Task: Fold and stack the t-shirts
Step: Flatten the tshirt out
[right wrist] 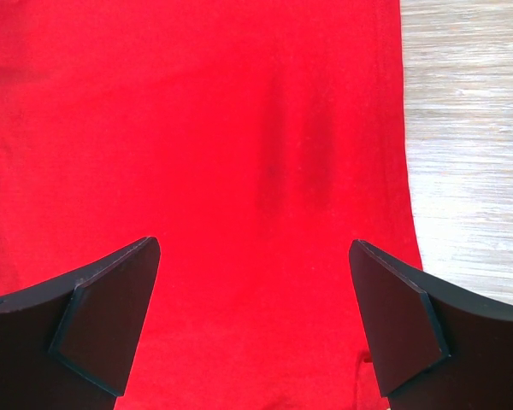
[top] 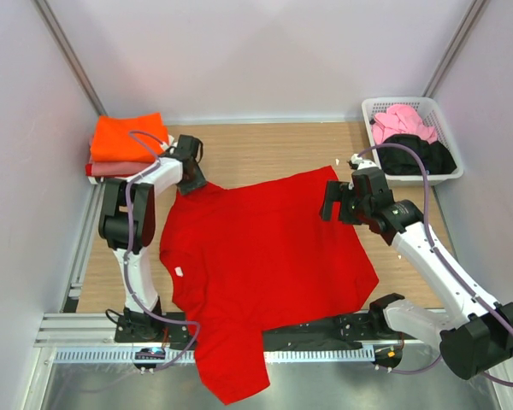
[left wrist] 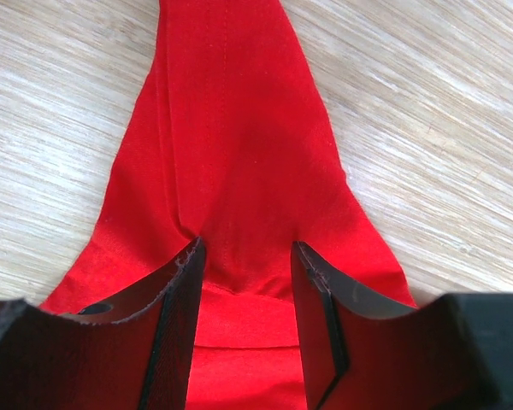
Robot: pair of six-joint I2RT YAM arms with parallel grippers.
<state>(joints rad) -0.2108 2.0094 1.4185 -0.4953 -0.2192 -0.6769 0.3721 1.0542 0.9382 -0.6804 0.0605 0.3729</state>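
Red t-shirt (top: 265, 256) | left end effector (left wrist: 245, 248) unclenched astride corner, hidden from above | right end effector (right wrist: 252, 245) released

Bright, even light, soft shadows; the red t-shirt (top: 265, 248) looks oversaturated, wrist views slightly soft.

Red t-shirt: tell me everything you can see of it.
The red t-shirt is plain, bright, soft cloth, spread mostly flat and skewed on the wooden table. One end drapes over the near metal rail. A small white speck shows near its left edge. Its far-left corner narrows to a creased point, and the left gripper straddles it there, jaws apart, cloth puckering at one fingertip. The right gripper sits wide open over the far-right edge; whether it touches the cloth is unclear.
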